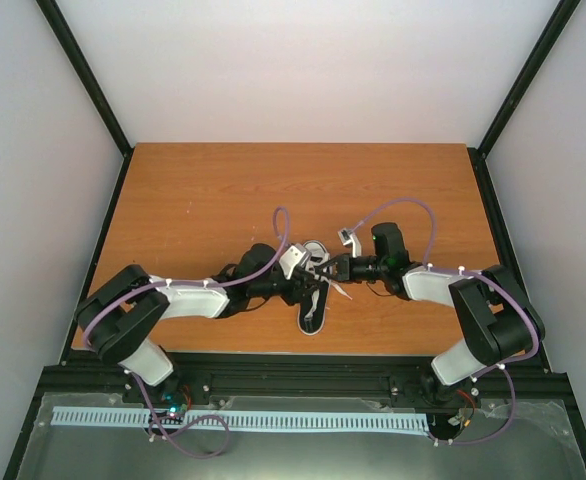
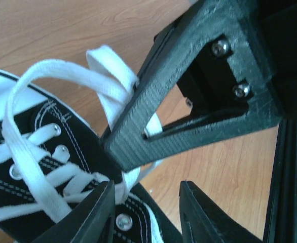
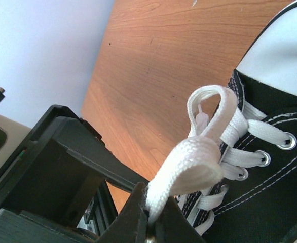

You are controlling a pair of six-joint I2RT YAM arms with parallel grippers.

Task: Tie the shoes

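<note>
The black sneaker (image 1: 313,306) with white laces lies near the table's front edge, between both grippers. In the right wrist view its black canvas (image 3: 270,172) and white toe cap (image 3: 285,55) fill the right side. My right gripper (image 3: 152,221) is shut on a folded loop of white lace (image 3: 199,157) and holds it up off the eyelets. My left gripper (image 2: 146,212) is open just over the shoe's side (image 2: 37,167), with a lace strand (image 2: 120,185) against its left finger (image 2: 87,215). The right gripper's body (image 2: 189,91) crosses just above it.
The wooden table (image 1: 223,190) extends behind and to both sides of the shoe. A black frame rail (image 1: 303,372) runs along the near edge. White walls stand on three sides. Purple cables (image 1: 283,225) arch over both arms.
</note>
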